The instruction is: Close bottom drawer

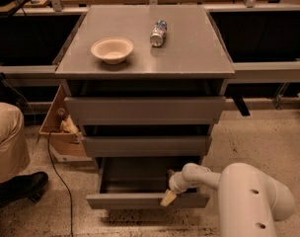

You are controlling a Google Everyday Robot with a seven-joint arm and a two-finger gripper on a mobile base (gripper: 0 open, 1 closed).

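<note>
The bottom drawer [140, 200] is the lowest grey drawer of the cabinet and stands partly pulled out, its shallow grey box open to view. My gripper [168, 196] is at the right part of its front panel, at the top edge, with its tan fingertips against the panel. My white arm [243, 191] reaches in from the lower right. The middle drawer [146, 145] and top drawer [145, 110] above it stick out less.
On the grey cabinet top [189, 53] sit a tan bowl [112, 50] and a lying can [158, 32]. A cardboard box [61, 132] stands at the cabinet's left. A person's leg and black shoe [17, 186] are at the left. A cable [56, 172] runs on the floor.
</note>
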